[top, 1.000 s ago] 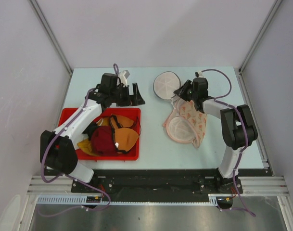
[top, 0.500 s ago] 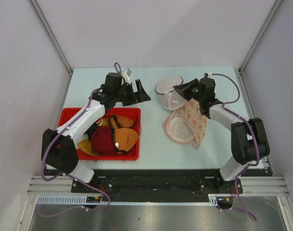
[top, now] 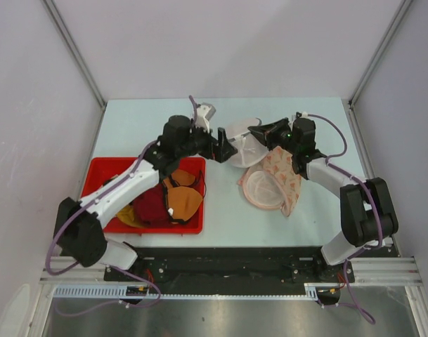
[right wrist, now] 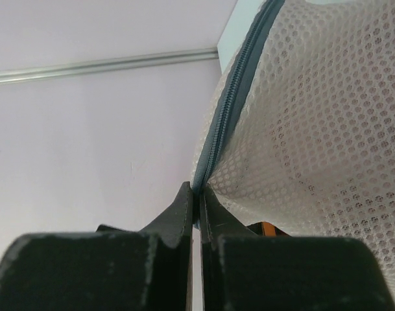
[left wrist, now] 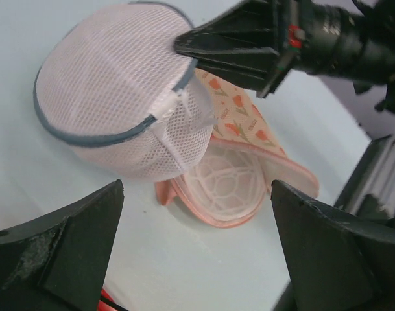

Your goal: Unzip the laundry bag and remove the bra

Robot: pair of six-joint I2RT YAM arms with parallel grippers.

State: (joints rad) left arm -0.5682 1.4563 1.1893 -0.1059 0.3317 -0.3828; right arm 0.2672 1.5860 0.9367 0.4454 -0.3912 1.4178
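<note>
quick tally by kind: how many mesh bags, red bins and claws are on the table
mesh bags: 2 (white laundry bag, pinkish mesh bag)
red bins: 1 (red bin)
claws: 2 (left claw open, right claw shut on the laundry bag's zip edge)
total: 5

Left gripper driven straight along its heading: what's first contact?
Probably the laundry bag, pinched at its rim by the right gripper, ahead of the open left gripper. Depth unclear; it could slip underneath.
</note>
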